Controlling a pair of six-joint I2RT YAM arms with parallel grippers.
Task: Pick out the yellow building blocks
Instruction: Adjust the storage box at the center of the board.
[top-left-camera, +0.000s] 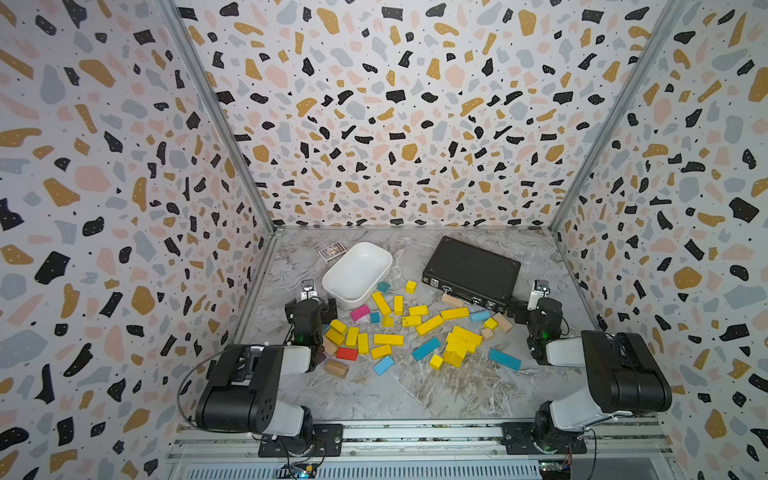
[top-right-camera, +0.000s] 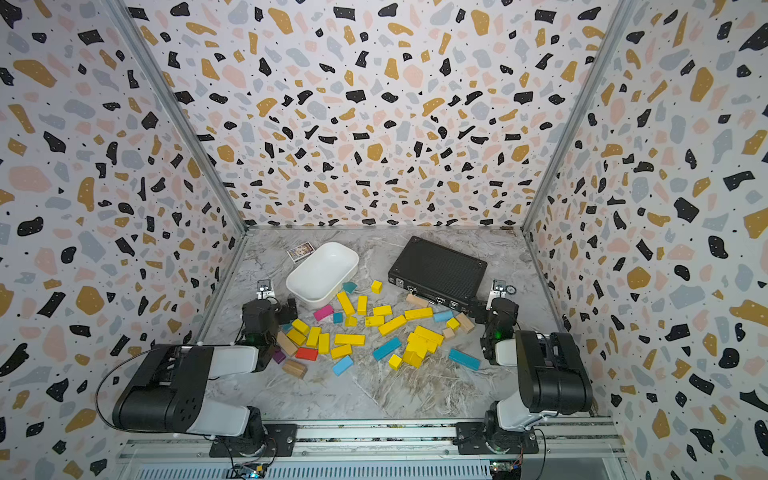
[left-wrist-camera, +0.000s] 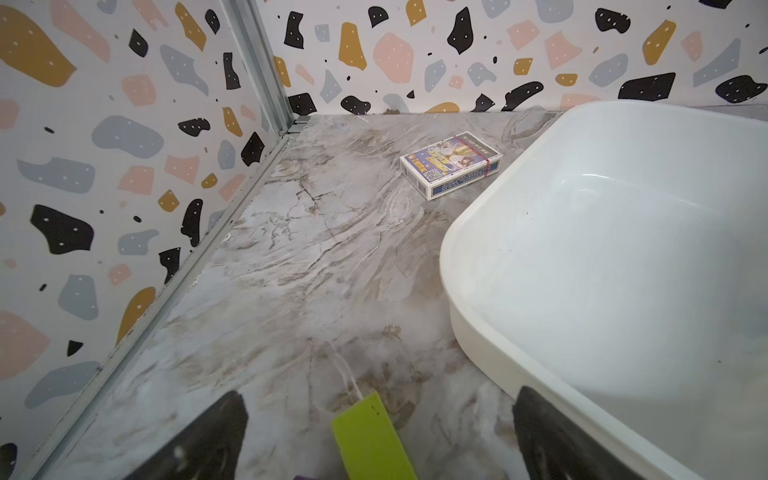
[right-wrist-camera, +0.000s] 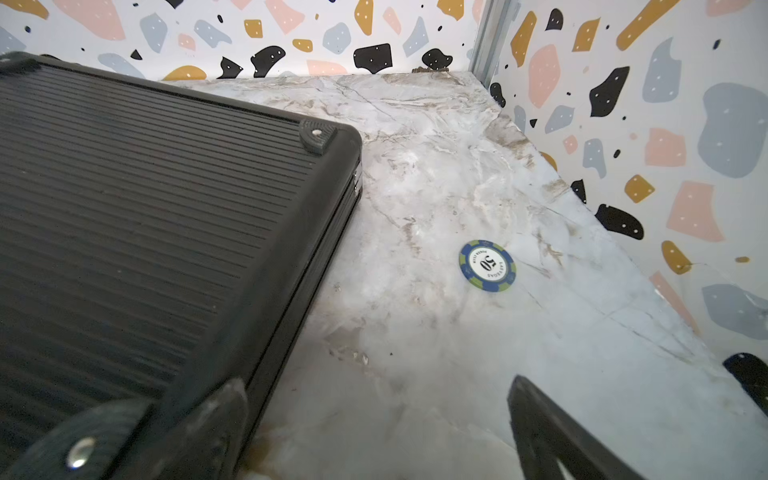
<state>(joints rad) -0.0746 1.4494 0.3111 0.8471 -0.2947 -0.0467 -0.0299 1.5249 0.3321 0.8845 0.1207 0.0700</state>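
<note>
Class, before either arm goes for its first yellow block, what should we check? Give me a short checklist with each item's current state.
1. Left gripper open, nothing held: ok.
2. Right gripper open, nothing held: ok.
3. White bin upright and empty: ok.
4. Yellow building blocks all on the table, in plain view: ok.
5. Every yellow one lying singly: not ok; the yellow pile is heaped together.
6. Right fingers clear of the black case: cannot tell.
</note>
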